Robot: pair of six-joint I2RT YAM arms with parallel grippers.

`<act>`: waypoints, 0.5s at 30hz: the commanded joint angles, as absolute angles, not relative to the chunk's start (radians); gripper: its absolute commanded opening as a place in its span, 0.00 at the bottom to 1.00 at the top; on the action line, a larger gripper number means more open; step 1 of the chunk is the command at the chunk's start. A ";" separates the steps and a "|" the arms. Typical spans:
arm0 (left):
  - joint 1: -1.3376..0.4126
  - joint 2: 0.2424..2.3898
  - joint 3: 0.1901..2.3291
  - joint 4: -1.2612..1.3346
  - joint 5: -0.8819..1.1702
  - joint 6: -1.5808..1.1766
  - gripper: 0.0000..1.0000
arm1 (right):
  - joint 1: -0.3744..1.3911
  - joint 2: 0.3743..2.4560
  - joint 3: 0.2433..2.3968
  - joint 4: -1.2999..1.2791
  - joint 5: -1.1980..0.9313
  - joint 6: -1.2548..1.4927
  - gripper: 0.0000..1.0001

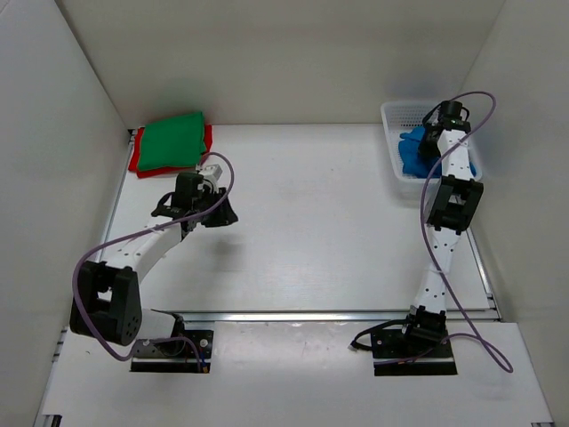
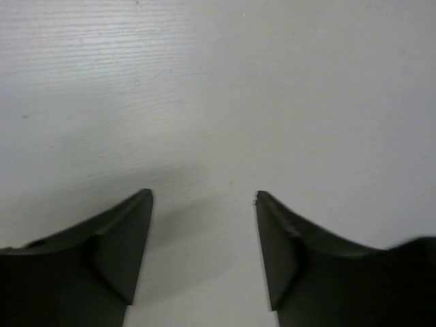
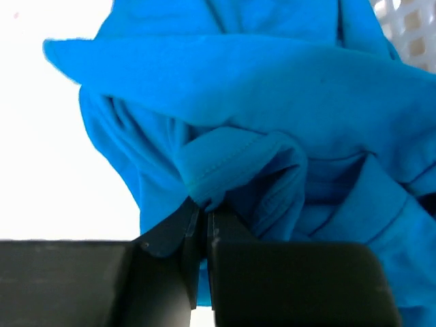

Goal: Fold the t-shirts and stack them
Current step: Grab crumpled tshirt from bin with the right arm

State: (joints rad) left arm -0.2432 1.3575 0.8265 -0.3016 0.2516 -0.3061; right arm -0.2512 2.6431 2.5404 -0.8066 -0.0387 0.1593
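A bright blue t-shirt (image 1: 412,153) lies crumpled in the white mesh basket (image 1: 396,114) at the back right. My right gripper (image 1: 428,135) is over the basket and shut on a fold of the blue t-shirt (image 3: 231,160). A green folded t-shirt (image 1: 173,140) lies on top of a red folded t-shirt (image 1: 137,162) at the back left. My left gripper (image 1: 220,213) is open and empty over the bare table (image 2: 218,102), just in front of that stack; its fingers (image 2: 116,245) stand wide apart.
White walls enclose the table on the left, back and right. A metal rail (image 1: 338,314) runs across near the arm bases. A basket wall (image 3: 409,27) shows at the top right of the right wrist view.
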 commanded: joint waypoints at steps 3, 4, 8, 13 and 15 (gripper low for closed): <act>-0.222 1.278 0.813 -0.216 0.388 -0.325 0.00 | -0.264 2.478 2.594 -0.870 -0.139 0.155 0.00; -0.225 1.254 0.802 -0.192 0.396 -0.342 0.00 | -0.253 2.404 2.567 -0.839 -0.161 0.153 0.00; -0.261 1.172 0.837 -0.248 0.376 -0.348 0.43 | -0.213 2.123 2.534 -0.804 -0.183 0.147 0.00; -0.247 0.990 0.838 -0.288 0.385 -0.374 0.17 | -0.169 1.711 2.263 -0.687 -0.308 0.172 0.00; -0.226 0.909 0.807 -0.278 0.414 -0.400 0.17 | -0.086 1.559 2.139 -0.652 -0.279 0.163 0.00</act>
State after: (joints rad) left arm -0.2508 1.0218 0.8162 -0.2806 0.3660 -0.3653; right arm -0.1646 1.7748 2.2272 -0.7670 -0.2153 0.1612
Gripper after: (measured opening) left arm 0.168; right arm 0.019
